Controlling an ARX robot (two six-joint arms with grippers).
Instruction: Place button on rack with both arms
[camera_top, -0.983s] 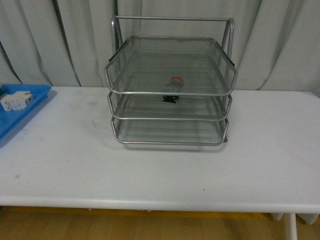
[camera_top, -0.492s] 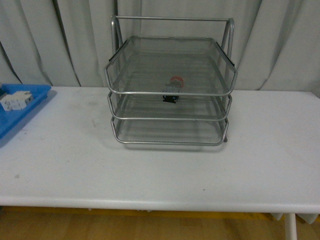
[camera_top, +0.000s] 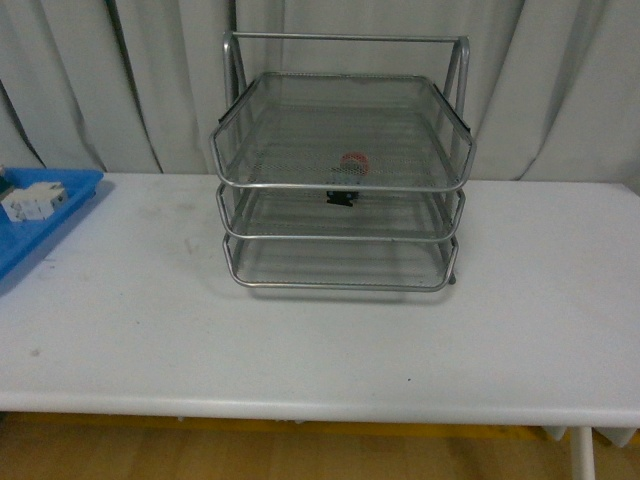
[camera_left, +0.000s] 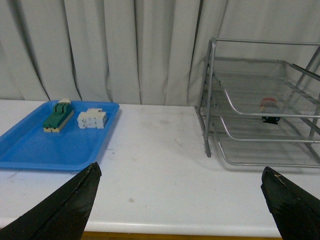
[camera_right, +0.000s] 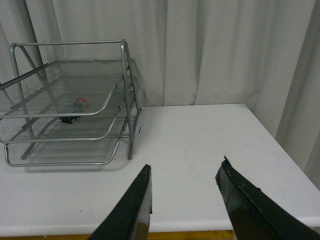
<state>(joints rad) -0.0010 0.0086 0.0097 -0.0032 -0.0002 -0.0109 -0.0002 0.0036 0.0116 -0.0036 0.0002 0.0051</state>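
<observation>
- While both arms are held back over the near table edge, nothing is gripped: the left gripper (camera_left: 180, 210) is spread wide and empty, and the right gripper (camera_right: 184, 200) is parted and empty too.
- Between them and the rack (camera_top: 342, 180) only bare white table (camera_top: 320, 340) is seen; the blue tray (camera_left: 50, 145) lies off to the left.
- Farthest off, the button (camera_top: 348, 178) is seen on the rack's middle tier, red cap up and rearward; its axis cannot be fixed exactly. Placement is judged done, and neither arm is clearly nearer.

Shiny silver wire-mesh metal rack (camera_top: 341, 180), matt white table (camera_top: 320, 340), glossy blue plastic tray (camera_left: 45, 145), pale cloth curtain (camera_top: 560, 90).
</observation>
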